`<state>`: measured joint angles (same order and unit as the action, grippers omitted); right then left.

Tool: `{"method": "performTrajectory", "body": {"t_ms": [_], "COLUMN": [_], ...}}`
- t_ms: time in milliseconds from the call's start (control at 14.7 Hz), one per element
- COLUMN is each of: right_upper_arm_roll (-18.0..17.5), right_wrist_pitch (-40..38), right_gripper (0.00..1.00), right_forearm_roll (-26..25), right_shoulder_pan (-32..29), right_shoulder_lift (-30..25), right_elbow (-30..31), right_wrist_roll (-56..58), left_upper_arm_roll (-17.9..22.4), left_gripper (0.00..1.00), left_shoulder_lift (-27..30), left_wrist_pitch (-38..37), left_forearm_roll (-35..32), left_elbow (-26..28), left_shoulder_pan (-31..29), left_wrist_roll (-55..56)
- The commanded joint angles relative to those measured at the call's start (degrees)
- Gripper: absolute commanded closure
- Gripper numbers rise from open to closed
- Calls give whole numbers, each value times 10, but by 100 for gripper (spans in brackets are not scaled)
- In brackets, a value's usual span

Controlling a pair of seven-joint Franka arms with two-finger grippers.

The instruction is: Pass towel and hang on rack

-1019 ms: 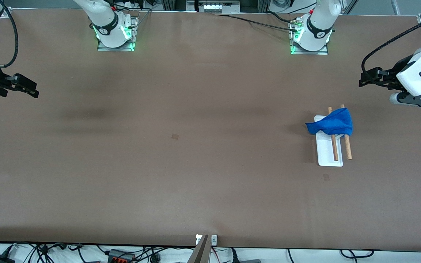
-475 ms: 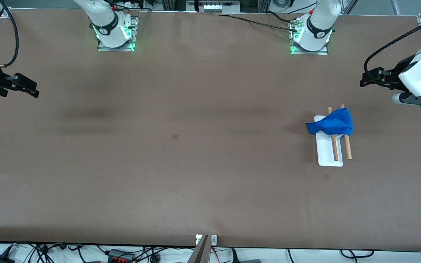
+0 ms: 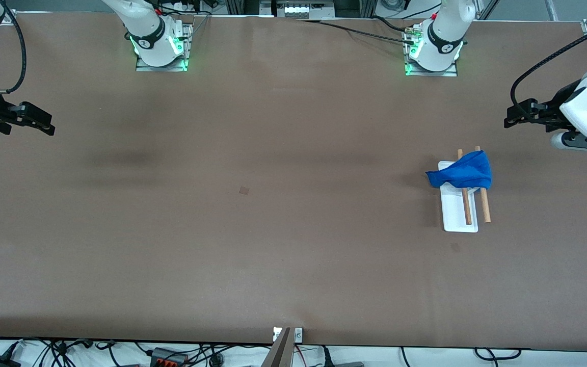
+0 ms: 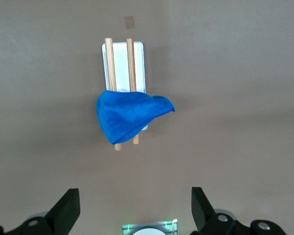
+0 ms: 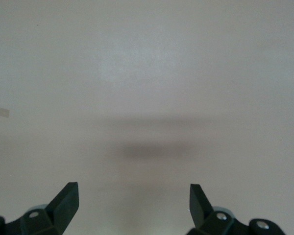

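A blue towel (image 3: 462, 172) is draped over the two wooden rods of the rack (image 3: 459, 220), at the rods' end farther from the front camera. The rack has a flat white base and stands toward the left arm's end of the table. In the left wrist view the towel (image 4: 129, 116) hangs across both rods over the white base of the rack (image 4: 139, 58). My left gripper (image 3: 512, 115) is open and empty, held up in the air over the table's end, apart from the rack; it also shows in the left wrist view (image 4: 135, 205). My right gripper (image 3: 38, 125) is open and empty over the right arm's end of the table, and it shows in the right wrist view (image 5: 133, 198).
Both arm bases (image 3: 160, 48) (image 3: 432, 51) stand with green lights along the table's edge farthest from the front camera. Two small tape marks (image 3: 244, 190) (image 3: 455, 247) lie on the brown table. Cables run along the near edge.
My left gripper has drifted a little sideways, at the same height. The towel, the rack and the right arm have not moved.
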<state>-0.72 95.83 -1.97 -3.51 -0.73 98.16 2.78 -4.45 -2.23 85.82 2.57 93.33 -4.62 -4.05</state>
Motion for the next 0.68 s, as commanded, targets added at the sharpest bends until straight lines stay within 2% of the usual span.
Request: {"method": "performTrajectory", "body": {"t_ms": [0, 611], "right_upper_arm_roll": [-3, -3], "right_wrist_pitch": [-5, -4], "right_gripper": [0, 0], "right_forearm_roll": [7, 7], "right_shoulder_pan": [-4, -4], "right_shoulder_lift": [-11, -11], "right_elbow": [8, 8], "right_wrist_roll": [-1, 0], "left_upper_arm_roll": [-4, -4], "left_gripper": [0, 0], "left_shoulder_lift": [0, -1], "left_wrist_pitch": [8, 22], "left_forearm_roll": [-4, -3], "left_elbow": [-4, -4], "left_shoulder_pan": [-5, -6], "left_wrist_roll": [-11, -13]}}
